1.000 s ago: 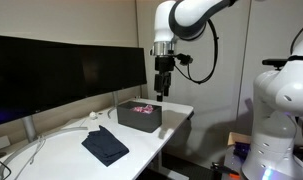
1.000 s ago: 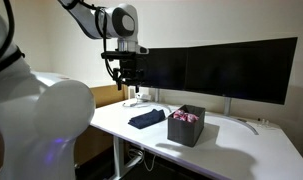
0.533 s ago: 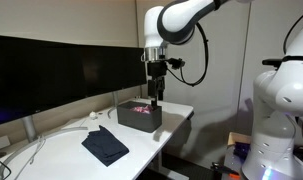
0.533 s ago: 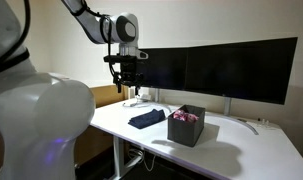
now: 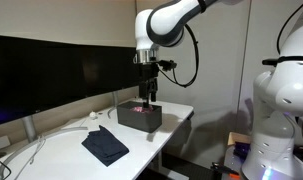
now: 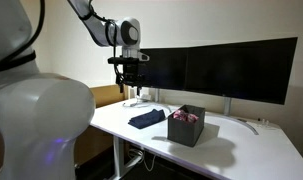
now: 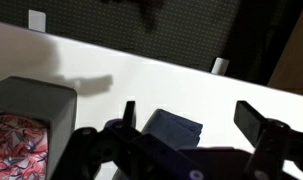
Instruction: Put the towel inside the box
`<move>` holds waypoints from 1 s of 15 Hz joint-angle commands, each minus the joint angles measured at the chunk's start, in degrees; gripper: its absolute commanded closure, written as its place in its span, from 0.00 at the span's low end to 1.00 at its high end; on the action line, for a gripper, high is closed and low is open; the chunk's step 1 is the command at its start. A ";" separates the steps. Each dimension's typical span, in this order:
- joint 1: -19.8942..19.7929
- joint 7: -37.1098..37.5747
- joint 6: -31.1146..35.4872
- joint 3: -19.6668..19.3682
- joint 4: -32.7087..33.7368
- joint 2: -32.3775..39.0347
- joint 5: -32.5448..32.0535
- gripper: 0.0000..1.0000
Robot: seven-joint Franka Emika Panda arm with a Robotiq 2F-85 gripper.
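Step 1, reaching: my end effector [image 5: 148,96] hangs spread, empty, above the counter [image 5: 51,152]; next, lower onto the towel [image 5: 104,146].

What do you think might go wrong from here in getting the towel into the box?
1. The towel lies flat on the desk, so the open tool may scrape the surface or pinch only an edge.
2. The box already holds pink patterned contents, so the towel may bunch and hang over the rim.
3. The white cables near the towel might snag.
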 commanded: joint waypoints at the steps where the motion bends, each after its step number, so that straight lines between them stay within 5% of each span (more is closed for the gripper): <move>1: -0.64 2.01 2.75 0.75 2.83 3.37 -1.54 0.00; 15: -0.32 7.70 3.10 1.38 19.24 17.30 -6.69 0.00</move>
